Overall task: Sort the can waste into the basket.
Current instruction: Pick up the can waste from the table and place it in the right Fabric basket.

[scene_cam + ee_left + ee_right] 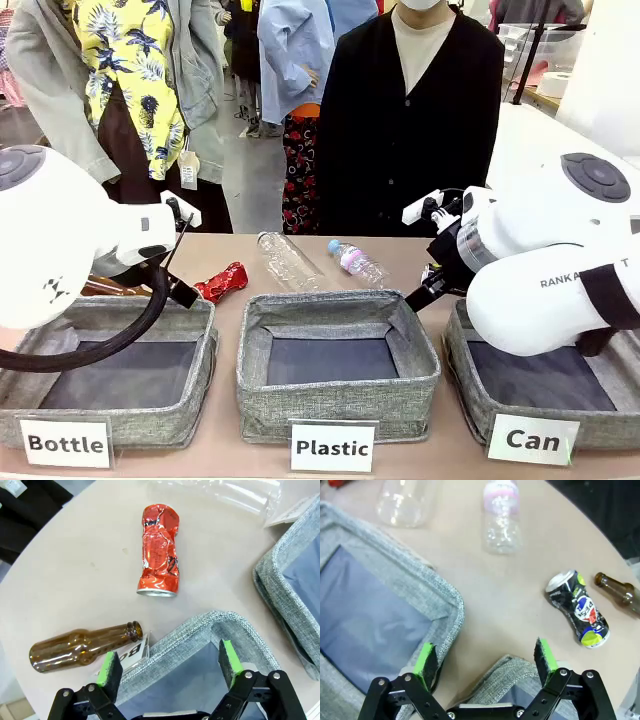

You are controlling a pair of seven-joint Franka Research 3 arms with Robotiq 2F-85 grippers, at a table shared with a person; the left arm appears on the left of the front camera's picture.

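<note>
The crushed red can [159, 550] lies on the table beyond the corner of the "Bottle" bin, also visible in the front view as the red can [222, 282]. My left gripper [169, 656] hangs open over that bin corner, short of the can. The dark crushed can [577, 607], with green and yellow markings, lies on the table ahead and to the right of my open right gripper [485, 652]. The grey "Can" basket [462, 350] stands at front right under my right arm, and its corner [505, 670] sits between the fingers.
The bins marked "Bottle" [205, 330] and "Plastic" [330, 305] stand left and centre. Two clear plastic bottles [290, 260] [358, 262] lie behind them. One brown bottle [80, 647] lies near the red can, another [617, 590] beside the dark can. A person [415, 120] stands at the far side.
</note>
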